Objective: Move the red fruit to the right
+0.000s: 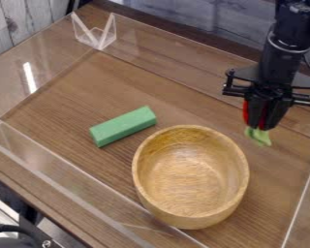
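My gripper hangs from the black arm at the right side of the wooden table, its fingers shut on the red fruit. Only a sliver of red shows between the fingers; the fruit's light-green leafy end pokes out below them, close above the tabletop. The fruit is just right of and behind the wooden bowl's rim.
A large wooden bowl stands at the front centre-right. A flat green block lies left of it. Clear acrylic walls fence the table on all sides, with a clear stand at the back left.
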Robot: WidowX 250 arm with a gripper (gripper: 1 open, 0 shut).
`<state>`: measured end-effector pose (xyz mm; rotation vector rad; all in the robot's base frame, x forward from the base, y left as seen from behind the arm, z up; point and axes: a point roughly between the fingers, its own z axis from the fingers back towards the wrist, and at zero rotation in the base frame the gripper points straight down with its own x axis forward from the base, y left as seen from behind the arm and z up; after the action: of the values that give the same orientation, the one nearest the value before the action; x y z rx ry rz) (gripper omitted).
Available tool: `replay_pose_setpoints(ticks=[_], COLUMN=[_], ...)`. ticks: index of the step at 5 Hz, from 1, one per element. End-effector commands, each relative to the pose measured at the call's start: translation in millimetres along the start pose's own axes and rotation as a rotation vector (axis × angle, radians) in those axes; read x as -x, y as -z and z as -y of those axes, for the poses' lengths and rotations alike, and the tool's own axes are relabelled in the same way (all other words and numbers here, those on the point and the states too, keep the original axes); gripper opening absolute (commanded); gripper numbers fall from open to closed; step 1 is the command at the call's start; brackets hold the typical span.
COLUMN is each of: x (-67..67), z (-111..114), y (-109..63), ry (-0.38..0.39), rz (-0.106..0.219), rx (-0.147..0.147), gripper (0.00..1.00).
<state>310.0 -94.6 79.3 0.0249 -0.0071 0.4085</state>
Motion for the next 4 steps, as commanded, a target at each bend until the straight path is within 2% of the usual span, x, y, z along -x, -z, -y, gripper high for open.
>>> replay_pose_setpoints(ticks=[1, 3, 4], x=[-9.3, -25.4, -23.6], z=[7, 5, 6], y=[-11.8, -13.2, -7.2], ry=[0.063, 0.050, 0.085], rz=[0.040, 0.018, 0.006], rx=[0.046, 0.043, 0.039], gripper=[0.00, 0.00, 0.00])
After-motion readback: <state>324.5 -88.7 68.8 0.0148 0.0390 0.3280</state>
